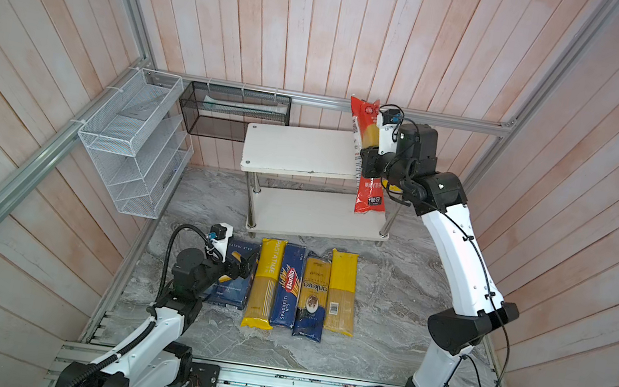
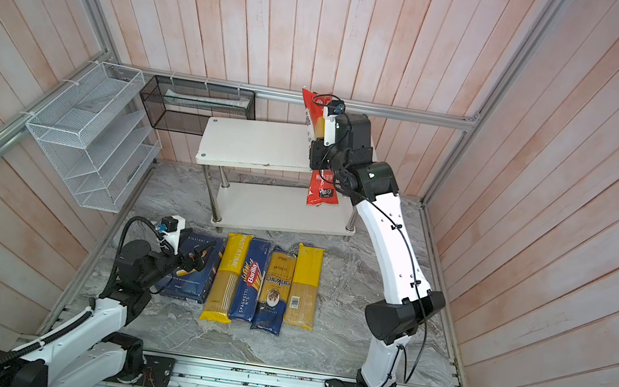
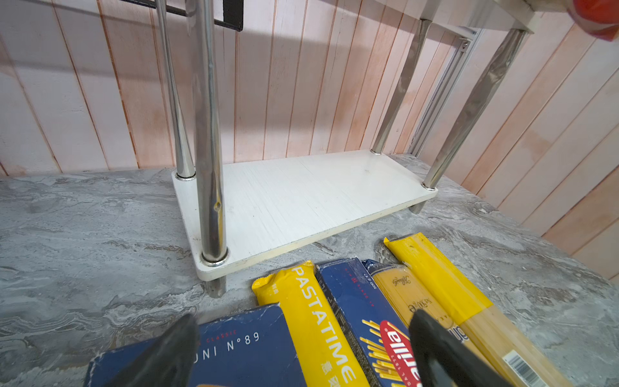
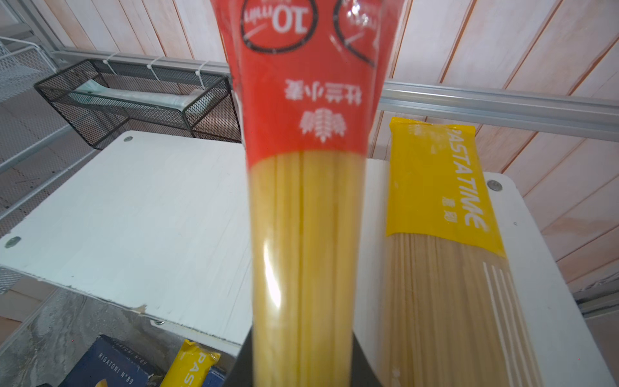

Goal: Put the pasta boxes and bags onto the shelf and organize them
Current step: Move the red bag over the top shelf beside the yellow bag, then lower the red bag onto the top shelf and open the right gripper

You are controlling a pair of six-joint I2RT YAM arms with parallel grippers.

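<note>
The right gripper (image 1: 367,165) has its jaws pressed tight on the red bag (image 1: 368,197). It pinches the bag near the middle, where the clear part shows the noodles. In the right wrist view a dark jaw sits on each side of the bag, and the bag runs away from them with its red end far out. In both top views the bag is tilted. One red end points up toward the back wall. The other red end hangs down past the front edge of the shelf (image 1: 297,150). The gripper holds the bag in the air over the right part of the top board. I cannot tell if the bag touches the board. The yellow shelf bag (image 4: 442,207) lies flat on that board, just beside the red bag, out by the board's edge.

The left gripper (image 3: 303,316) has its jaws spread wide. It hangs low over a row of packs on the grey table (image 1: 400,301), in front of the shelf. One finger (image 3: 167,355) is over the wide box (image 3: 241,348). The other finger is over the wide box too. The yellow table bag (image 3: 315,321) lies just right of the two fingers. I cannot tell if the fingers touch anything.

The barcode bag (image 3: 438,271) comes last in the row, next to the clear bag. All five packs lie flat, side by side, with one end toward the shelf.
</note>
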